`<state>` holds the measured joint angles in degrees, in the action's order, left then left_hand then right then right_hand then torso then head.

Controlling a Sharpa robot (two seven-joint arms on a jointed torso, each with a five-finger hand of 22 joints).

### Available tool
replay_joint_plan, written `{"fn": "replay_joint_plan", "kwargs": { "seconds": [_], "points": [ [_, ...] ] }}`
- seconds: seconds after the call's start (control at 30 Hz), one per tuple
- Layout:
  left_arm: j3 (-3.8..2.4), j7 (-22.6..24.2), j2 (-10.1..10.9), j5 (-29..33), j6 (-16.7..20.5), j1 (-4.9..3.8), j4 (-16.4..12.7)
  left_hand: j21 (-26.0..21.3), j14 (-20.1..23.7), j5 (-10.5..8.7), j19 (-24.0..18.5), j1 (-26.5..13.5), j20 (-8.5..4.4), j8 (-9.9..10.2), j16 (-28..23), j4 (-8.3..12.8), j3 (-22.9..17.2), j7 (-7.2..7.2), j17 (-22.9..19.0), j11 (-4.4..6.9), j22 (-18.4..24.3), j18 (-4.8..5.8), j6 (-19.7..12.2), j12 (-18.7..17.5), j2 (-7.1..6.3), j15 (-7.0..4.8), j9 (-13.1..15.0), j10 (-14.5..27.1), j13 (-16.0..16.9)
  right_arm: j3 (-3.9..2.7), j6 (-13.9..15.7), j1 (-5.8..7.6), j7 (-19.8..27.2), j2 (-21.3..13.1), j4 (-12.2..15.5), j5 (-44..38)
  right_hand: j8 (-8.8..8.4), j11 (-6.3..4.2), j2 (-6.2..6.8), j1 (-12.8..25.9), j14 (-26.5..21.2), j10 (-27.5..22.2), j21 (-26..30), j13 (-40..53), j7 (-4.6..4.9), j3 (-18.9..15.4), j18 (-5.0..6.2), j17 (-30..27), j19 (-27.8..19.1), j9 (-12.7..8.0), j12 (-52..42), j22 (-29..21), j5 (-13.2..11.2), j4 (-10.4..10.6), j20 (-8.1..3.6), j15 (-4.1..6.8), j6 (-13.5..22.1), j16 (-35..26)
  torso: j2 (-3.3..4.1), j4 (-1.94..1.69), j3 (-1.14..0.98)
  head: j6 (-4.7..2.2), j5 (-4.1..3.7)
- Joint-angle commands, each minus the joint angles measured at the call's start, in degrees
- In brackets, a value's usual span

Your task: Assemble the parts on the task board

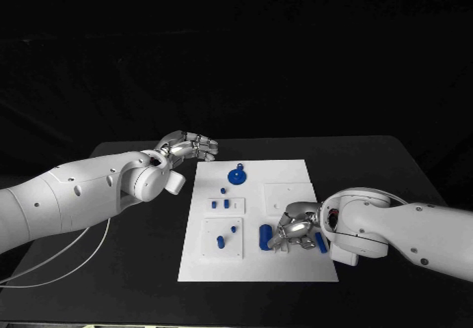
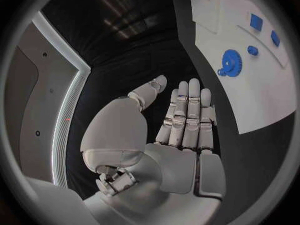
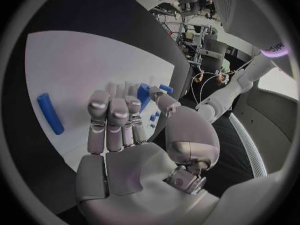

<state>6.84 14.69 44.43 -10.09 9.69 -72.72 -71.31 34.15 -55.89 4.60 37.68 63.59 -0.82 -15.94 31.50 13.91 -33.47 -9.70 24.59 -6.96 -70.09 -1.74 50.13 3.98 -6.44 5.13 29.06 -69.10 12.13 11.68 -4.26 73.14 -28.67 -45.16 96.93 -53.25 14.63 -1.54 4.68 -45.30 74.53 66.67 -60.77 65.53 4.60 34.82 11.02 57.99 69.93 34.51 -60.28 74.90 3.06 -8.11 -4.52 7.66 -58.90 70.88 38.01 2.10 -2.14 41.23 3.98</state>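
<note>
white rectangular task board, table centre. round blue gear part at its 12 o'clock; blue cylinder part toward 5 o'clock. left hand, fingers straight and pressed together, empty, off the board's 11 o'clock corner. right hand over the 4 o'clock area, fingers curled, seemingly holding nothing.

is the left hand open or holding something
Open: the left hand holds nothing, its fingers straight and close together, off the board's far corner.

Two bulky white arms, smooth rounded shells dotted with small dark screw holes, left hand and right hand silver — segmented metallic fingers, pale palm plates — thin white cable trailing under the left arm
</note>
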Motion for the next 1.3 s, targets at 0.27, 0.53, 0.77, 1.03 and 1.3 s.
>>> {"fn": "replay_joint_plan", "kwargs": {
  "seconds": [0.27, 0.53, 0.77, 1.03, 1.3],
  "points": [
    [-0.04, 0.2, 0.0, 0.3, -1.1, -0.04, -0.1, -0.5, -0.5, 0.20, 0.1, -1.0, 0.22, -0.3, -0.6, -0.8, 0.1, 0.12, 0.3, 0.16, -0.2, 0.25, -0.5, 0.1, 0.37, -0.01, -0.1, 0.4, -0.1, 0.02, -5.4, -0.05, -0.7, 0.0, -0.5, 1.7, -0.03, -0.02, -0.58, 1.7, 0.2, 0.5, 0.0, 0.1, 0.26, 5.0, 3.98, 0.3, 0.3, 0.0, 0.2, 0.9, -0.2, 4.4, 0.21, -0.03, -0.6, -0.3, 0.01, 0.06, -0.03, -0.05, 0.05],
    [-0.04, 0.2, 0.0, 0.3, -1.2, -0.04, -0.1, -0.5, -0.5, 0.20, 0.1, -1.0, 0.21, -0.3, -0.6, -0.8, 0.1, 0.12, 0.4, 0.16, -0.2, 0.24, -0.5, 0.1, 0.30, -0.02, -0.1, 0.4, -0.1, 0.02, -7.4, -0.05, 0.1, 0.0, -0.4, 3.4, -0.05, 0.10, 2.27, 2.0, 0.3, 0.4, -0.3, 0.2, 0.37, 5.5, 3.98, 0.5, 0.2, 0.0, 0.1, 1.1, -0.2, 3.1, 0.24, -0.13, -0.5, -0.3, 0.02, 0.04, -0.06, 0.01, 0.08],
    [-0.04, 0.2, 0.0, 0.2, -1.2, -0.04, -0.1, -0.5, -0.5, 0.21, 0.1, -0.9, 0.21, -0.3, -0.7, -0.8, 0.0, 0.12, 0.4, 0.16, -0.2, 0.23, -0.5, 0.1, 0.30, -0.02, -0.1, 0.4, -0.1, 0.02, -6.5, -0.05, 0.5, -0.2, -0.4, 3.3, -0.03, 0.13, 4.35, 3.7, 0.3, 0.3, -0.4, 0.2, 0.38, 1.5, 3.98, 0.5, 0.1, 0.2, 0.2, 1.0, -0.2, 0.9, 0.27, -0.15, -0.3, -0.4, 0.01, 0.04, -0.02, 0.03, 0.06],
    [-0.04, 0.2, 0.0, 0.2, -1.2, -0.04, -0.1, -0.5, -0.5, 0.22, 0.1, -0.9, 0.21, -0.3, -0.7, -0.8, 0.0, 0.12, 0.4, 0.16, -0.2, 0.23, -0.5, 0.1, 0.30, -0.02, -0.1, 0.4, -0.1, 0.01, -5.1, -0.05, 1.2, -0.7, -0.2, 2.9, 0.01, 0.04, 3.85, 4.1, 0.3, 0.3, -0.3, 0.3, 0.31, 0.3, 3.98, 0.6, 0.1, 0.2, 0.2, 0.9, -0.2, 0.3, 0.14, -0.08, -0.4, -0.5, 0.00, 0.03, -0.01, -0.02, 0.08],
    [-0.04, 0.2, 0.0, 0.2, -1.2, -0.04, -0.1, -0.6, -0.5, 0.22, 0.1, -0.9, 0.21, -0.3, -0.7, -0.8, 0.0, 0.12, 0.5, 0.16, -0.3, 0.23, -0.5, 0.1, 0.31, -0.02, -0.1, 0.4, -0.1, -0.14, -2.7, 0.78, 3.5, -4.3, 1.2, 1.9, -0.05, 0.05, 2.85, 2.6, 0.4, 0.4, -0.3, 0.3, 0.33, 0.3, 3.98, 0.6, 0.2, 0.4, 0.1, 0.8, 0.0, -1.2, -0.09, -0.06, -0.1, -0.6, -0.03, 0.07, -0.03, -0.23, 0.01]
  ]
}}
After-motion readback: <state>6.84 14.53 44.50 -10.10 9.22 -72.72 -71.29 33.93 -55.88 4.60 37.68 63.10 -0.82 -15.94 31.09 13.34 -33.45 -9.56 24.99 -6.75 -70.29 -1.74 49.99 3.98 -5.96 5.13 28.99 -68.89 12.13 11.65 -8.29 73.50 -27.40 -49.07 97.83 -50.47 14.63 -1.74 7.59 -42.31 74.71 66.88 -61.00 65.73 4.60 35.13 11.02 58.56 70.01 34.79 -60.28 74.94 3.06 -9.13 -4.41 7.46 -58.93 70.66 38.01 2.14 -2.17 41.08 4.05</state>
